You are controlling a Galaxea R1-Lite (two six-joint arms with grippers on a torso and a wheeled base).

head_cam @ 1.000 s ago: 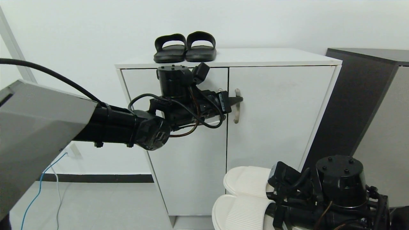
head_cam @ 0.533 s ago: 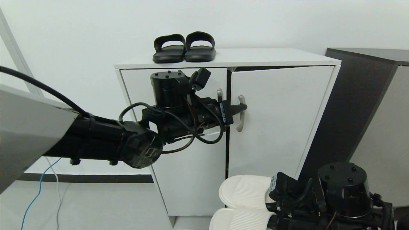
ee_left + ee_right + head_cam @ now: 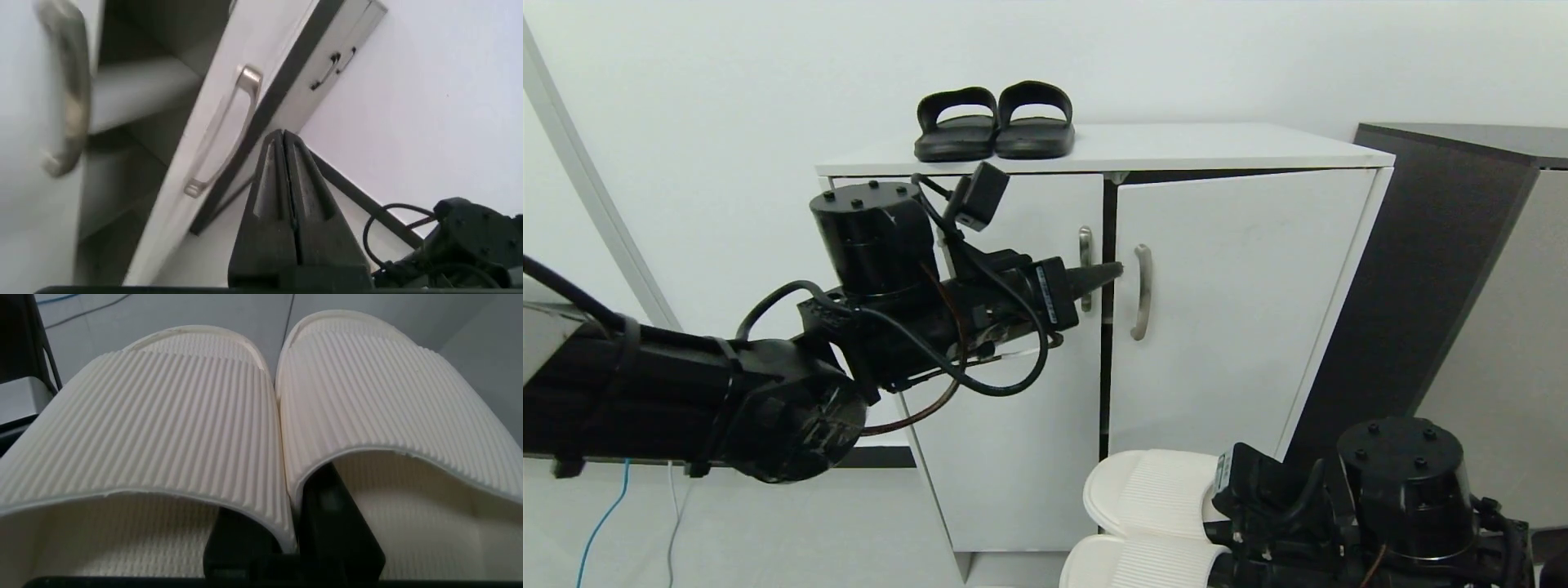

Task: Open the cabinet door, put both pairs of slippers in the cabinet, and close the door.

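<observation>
Near right, the right gripper [image 3: 294, 539] pinches the cream ribbed foam slippers [image 3: 1152, 490]; one could slip free. Farther, the left gripper [image 3: 1107, 272], tips pressed together, is at the edge of the barely ajar white cabinet door [image 3: 1241, 302], short of its curved metal handle [image 3: 1142, 291]; unheld, the door may swing shut. Farthest, the black rubber slippers [image 3: 995, 122] sit on the cabinet top [image 3: 1217, 143].

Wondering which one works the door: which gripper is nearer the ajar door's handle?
Left. The left gripper sits just beside the handle, not touching. The right gripper is far below, holding the white slippers.
</observation>
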